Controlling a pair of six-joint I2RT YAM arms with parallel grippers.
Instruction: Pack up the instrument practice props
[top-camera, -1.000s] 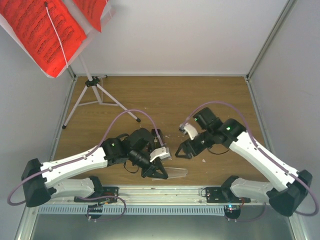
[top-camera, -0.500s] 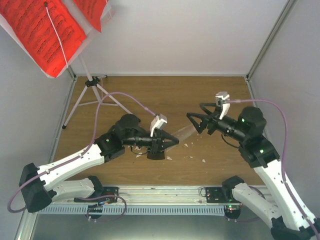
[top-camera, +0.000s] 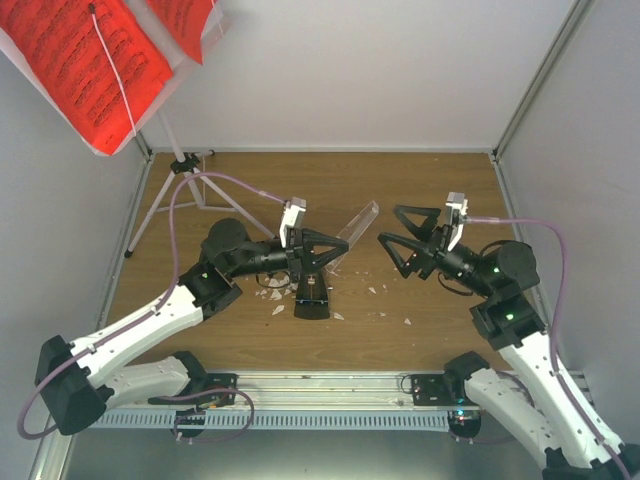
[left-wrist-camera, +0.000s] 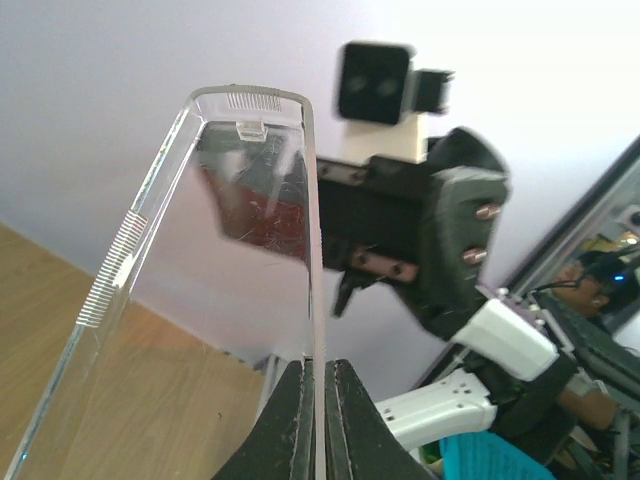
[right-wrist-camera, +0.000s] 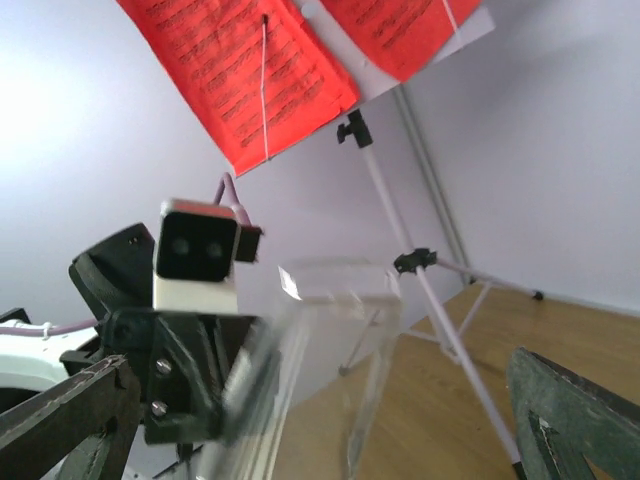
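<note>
The white music stand (top-camera: 180, 165) stands at the back left on thin tripod legs, with red sheets of music (top-camera: 85, 60) on its tray. It also shows in the right wrist view as the stand (right-wrist-camera: 400, 200) and the sheets (right-wrist-camera: 240, 70). A small black metronome (top-camera: 310, 298) sits on the table under my left gripper (top-camera: 340, 247). That gripper (left-wrist-camera: 316, 365) is shut on the edge of a clear plastic piece (left-wrist-camera: 200, 300), held up in the air (top-camera: 358, 225). My right gripper (top-camera: 388, 225) faces it, open, its jaws (right-wrist-camera: 322, 365) apart but still short of the clear piece (right-wrist-camera: 340, 290), not touching it.
Small white crumbs (top-camera: 270, 295) lie scattered on the brown table around the metronome, with more crumbs (top-camera: 375, 290) toward the right. White walls close in the back and both sides. A metal rail (top-camera: 320, 385) runs along the near edge.
My left gripper has carried the clear piece up from the near table edge toward the middle. My right gripper has opened wide and swung round to face the piece.
</note>
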